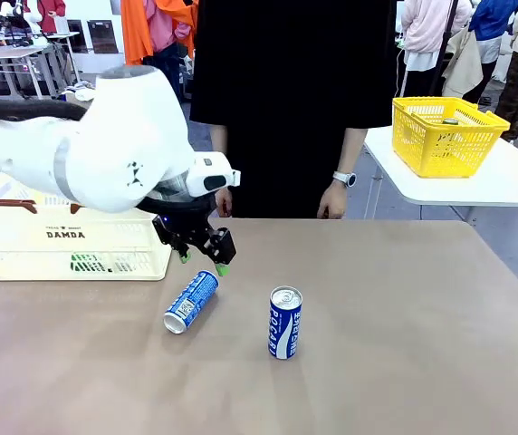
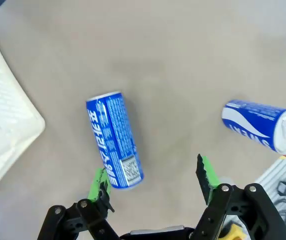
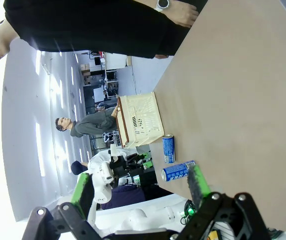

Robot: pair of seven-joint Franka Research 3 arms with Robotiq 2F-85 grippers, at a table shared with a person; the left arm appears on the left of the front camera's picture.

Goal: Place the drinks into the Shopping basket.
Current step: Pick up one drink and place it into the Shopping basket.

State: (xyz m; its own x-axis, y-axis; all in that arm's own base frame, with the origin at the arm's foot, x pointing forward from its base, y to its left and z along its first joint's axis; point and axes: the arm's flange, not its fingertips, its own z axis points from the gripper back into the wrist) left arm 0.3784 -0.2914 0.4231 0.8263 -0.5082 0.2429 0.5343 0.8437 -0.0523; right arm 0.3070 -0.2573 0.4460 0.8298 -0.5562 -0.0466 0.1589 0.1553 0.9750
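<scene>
Left tool (image 1: 202, 263): jaws spread, holding nothing, hanging over the tabletop (image 1: 404, 353) just behind the lying can.
Right tool (image 3: 140, 184): open and empty, well away from the work.
Lying blue can (image 1: 190, 302): on its side; in the left wrist view its barcode end sits just beside one green pad (image 2: 99, 181), off-centre between the jaws.
Upright blue can (image 1: 284, 323): stands near the lying one, apart from it.
Shopping basket (image 1: 69, 237): at the tabletop's far left edge, near the left tool.
Risk, roll: a pad landing on the off-centre can would likely push it, and a round can on its side rolls readily.
Risk, neighbour: a rolling can or a wide swing could tip the upright can.
Risk, rim: a low carry could catch the basket's brown rim.
Open room: bare tabletop on the near and right sides; the person's hand (image 1: 336, 199) hangs by the far edge.
</scene>
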